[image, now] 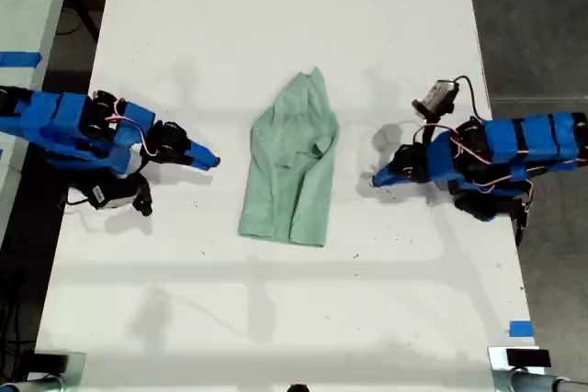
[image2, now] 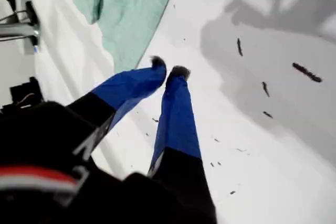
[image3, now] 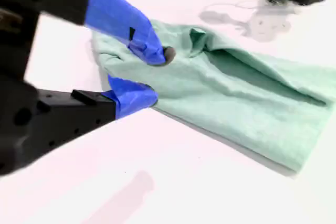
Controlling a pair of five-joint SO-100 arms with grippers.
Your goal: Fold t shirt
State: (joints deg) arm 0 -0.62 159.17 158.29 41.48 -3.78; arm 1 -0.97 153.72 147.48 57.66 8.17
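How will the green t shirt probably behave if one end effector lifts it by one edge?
The t shirt is probably floppy: it lies in soft wrinkles and folds, so lifted by one edge it should hang and unfold. It looks thin and flat on the table, so likely light. Pushed, it would probably bunch up rather than slide whole.

The table [image: 276, 6] has wide free room far and near. The t shirt [image: 292, 167] lies in the middle. My second gripper [image: 213, 162] blocks the exterior view's left, my first gripper [image: 377, 178] its right. A narrow gap stays beside each.
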